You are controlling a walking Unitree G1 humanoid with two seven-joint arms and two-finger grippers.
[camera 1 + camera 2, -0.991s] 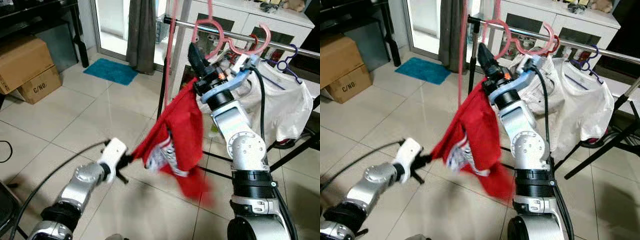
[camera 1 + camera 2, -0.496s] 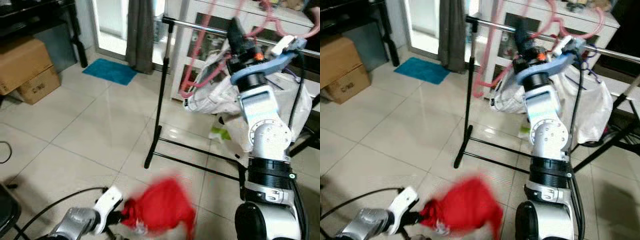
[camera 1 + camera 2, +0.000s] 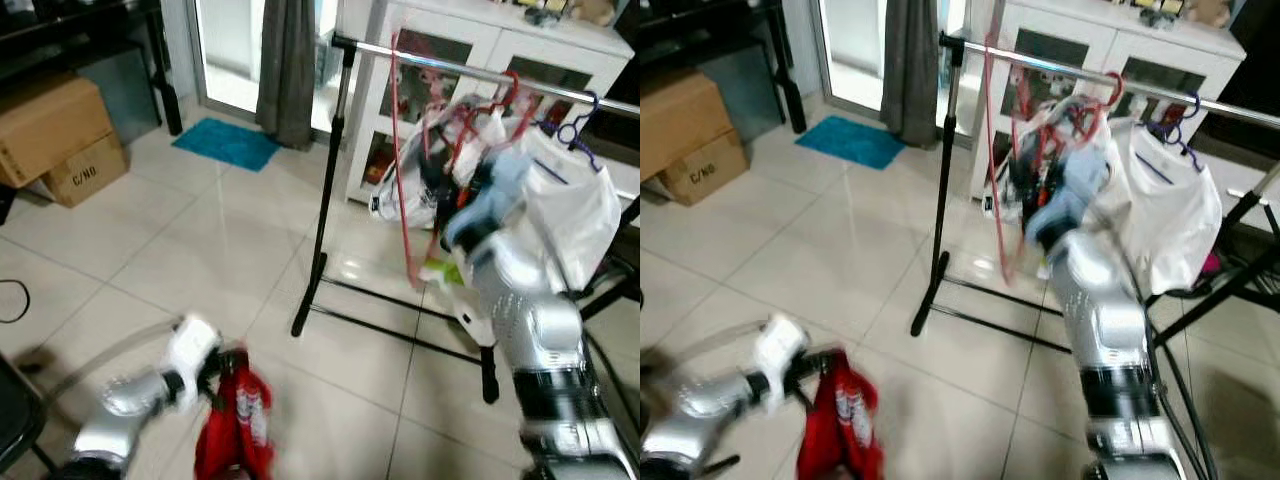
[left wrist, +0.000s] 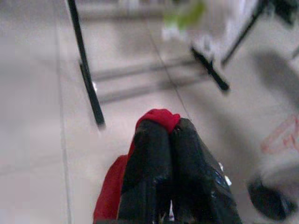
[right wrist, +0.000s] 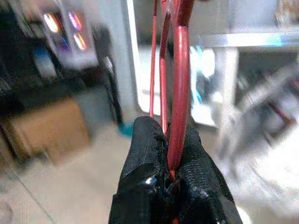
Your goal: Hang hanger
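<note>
Red cloth (image 3: 236, 428) pinched in left gripper (image 4: 169, 135), low over floor (image 3: 150, 250). Pink hanger (image 5: 180, 84) clamped in right gripper (image 5: 164, 137), below rail (image 3: 450, 68).

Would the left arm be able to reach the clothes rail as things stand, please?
Probably not: the left gripper hangs low near the floor, shut on the red garment, while the rail runs well above and beyond it.

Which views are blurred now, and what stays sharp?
Eye views: both arms and the red cloth smeared, cardboard boxes and rack pole sharp. Right wrist view: background streaked, red hanger in the right gripper fairly crisp. Left wrist view: soft throughout.
</note>
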